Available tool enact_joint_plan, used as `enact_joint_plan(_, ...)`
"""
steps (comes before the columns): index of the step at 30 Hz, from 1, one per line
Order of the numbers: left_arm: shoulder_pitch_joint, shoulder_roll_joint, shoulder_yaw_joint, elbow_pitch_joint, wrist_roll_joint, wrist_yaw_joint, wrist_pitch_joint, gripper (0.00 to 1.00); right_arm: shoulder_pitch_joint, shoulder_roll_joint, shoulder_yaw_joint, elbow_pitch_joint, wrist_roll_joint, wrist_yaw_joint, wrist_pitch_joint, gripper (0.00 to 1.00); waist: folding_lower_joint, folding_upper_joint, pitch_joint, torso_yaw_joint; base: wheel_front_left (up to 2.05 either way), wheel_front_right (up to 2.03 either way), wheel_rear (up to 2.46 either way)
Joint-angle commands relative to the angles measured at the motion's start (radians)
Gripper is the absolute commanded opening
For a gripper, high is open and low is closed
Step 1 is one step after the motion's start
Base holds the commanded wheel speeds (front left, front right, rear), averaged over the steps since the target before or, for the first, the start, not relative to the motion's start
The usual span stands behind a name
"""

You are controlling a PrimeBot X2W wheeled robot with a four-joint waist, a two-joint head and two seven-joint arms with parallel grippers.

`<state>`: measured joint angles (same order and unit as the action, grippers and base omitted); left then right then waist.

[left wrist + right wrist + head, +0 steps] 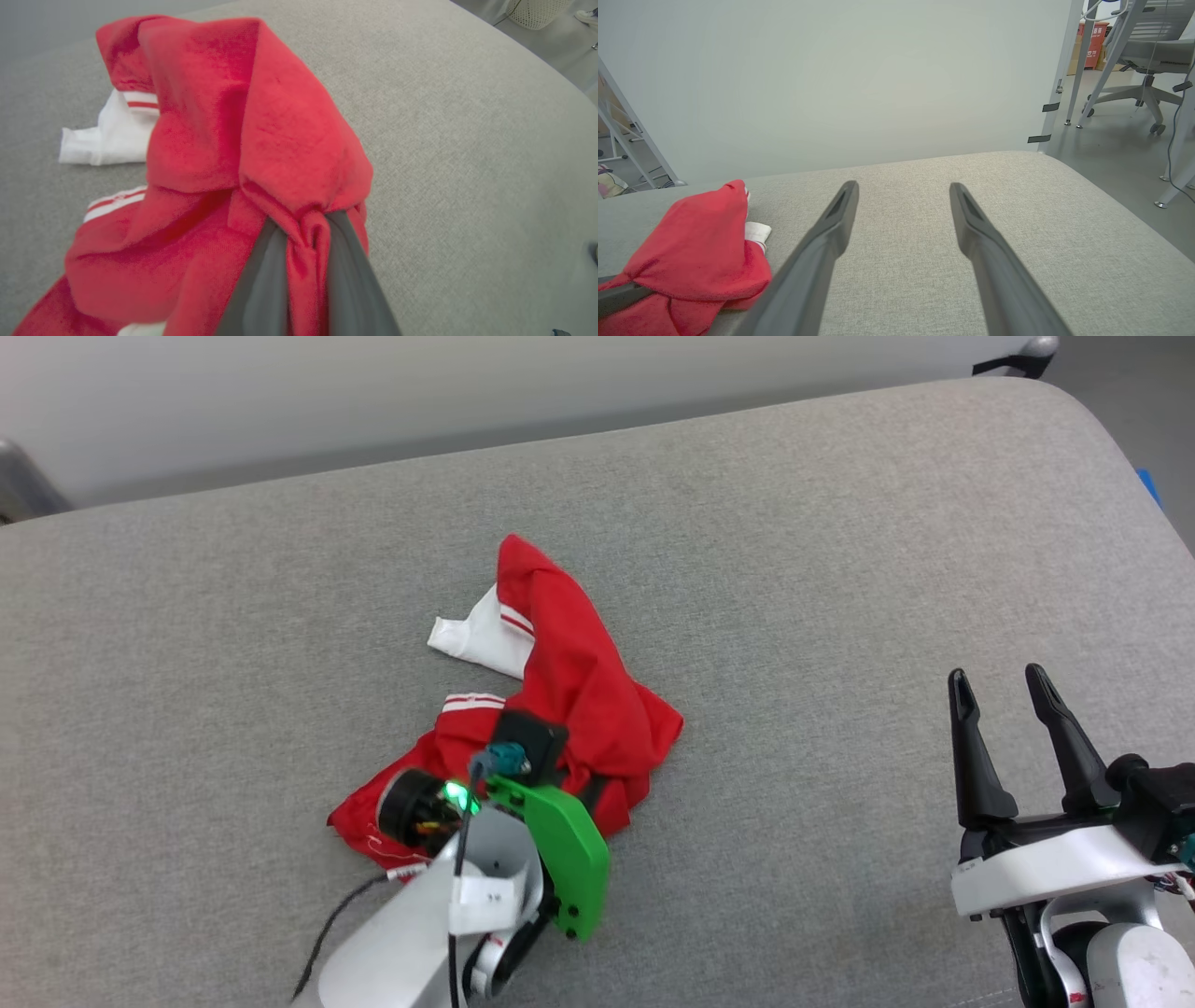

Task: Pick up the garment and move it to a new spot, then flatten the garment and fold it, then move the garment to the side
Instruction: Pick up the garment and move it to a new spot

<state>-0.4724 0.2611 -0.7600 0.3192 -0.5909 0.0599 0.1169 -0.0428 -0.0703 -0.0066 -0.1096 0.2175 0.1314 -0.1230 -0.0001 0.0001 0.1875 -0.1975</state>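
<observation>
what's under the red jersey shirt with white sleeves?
Grey fabric-covered surface shows all round the crumpled red jersey shirt, and one white sleeve pokes out from beneath a red fold. Anything directly beneath the heap is covered. The left gripper pinches a fold.

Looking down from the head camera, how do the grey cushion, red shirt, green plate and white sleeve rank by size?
1. grey cushion
2. red shirt
3. green plate
4. white sleeve
The plate sits on the left arm, nearer the camera, so its lead over the sleeve is unsure.
</observation>
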Motion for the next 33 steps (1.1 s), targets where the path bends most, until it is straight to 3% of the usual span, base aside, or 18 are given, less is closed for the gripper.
enact_joint_plan(1, 0.035, -0.006, -0.012, 0.001, 0.001, -0.005, 0.007, 0.00, 0.005, 0.005, 0.001, -0.007, 0.008, -0.001, -0.002, 1.00, 0.0001, -0.0001, 0.029, -0.031, 0.00, 0.00, 0.00)
enact_joint_plan(11, 0.092, -0.045, -0.068, 0.011, -0.012, -0.023, 0.009, 0.00, -0.028, 0.015, 0.005, 0.011, 0.018, -0.001, -0.021, 1.00, 0.0001, -0.0001, 0.087, 0.006, 0.00, 0.00, 0.00)
enact_joint_plan(12, 0.090, -0.049, -0.066, 0.013, -0.009, -0.016, 0.002, 0.09, -0.030, 0.015, 0.000, 0.013, 0.016, -0.001, -0.022, 1.00, 0.0001, -0.0001, 0.082, 0.015, 0.00, 0.00, 0.00)
enact_joint_plan(13, 0.088, -0.050, -0.067, 0.014, -0.004, -0.011, -0.001, 0.51, -0.032, 0.015, 0.000, 0.016, 0.013, -0.001, -0.022, 1.00, 0.0001, -0.0001, 0.077, 0.020, 0.00, 0.00, 0.00)
enact_joint_plan(14, 0.087, -0.053, -0.064, 0.009, 0.002, -0.003, -0.018, 1.00, -0.033, 0.015, 0.001, 0.018, 0.009, -0.001, -0.021, 1.00, 0.0001, -0.0001, 0.068, 0.025, 0.00, 0.00, 0.00)
enact_joint_plan(21, 0.091, -0.056, -0.037, -0.032, 0.033, 0.035, -0.142, 1.00, -0.013, 0.009, 0.006, 0.023, -0.009, -0.001, -0.005, 1.00, 0.0001, -0.0001, -0.005, 0.068, 0.00, 0.00, 0.00)
enact_joint_plan(26, 0.123, -0.050, 0.065, -0.067, 0.016, 0.075, -0.334, 1.00, 0.024, -0.012, 0.009, 0.012, -0.017, -0.001, 0.035, 1.00, 0.0001, -0.0001, -0.074, 0.120, 0.00, 0.00, 0.00)
enact_joint_plan(33, 0.185, -0.017, 0.165, -0.094, -0.003, 0.116, -0.371, 1.00, 0.060, -0.010, 0.002, -0.005, -0.023, -0.001, 0.064, 1.00, 0.0001, -0.0001, -0.117, 0.151, 0.00, 0.00, 0.00)
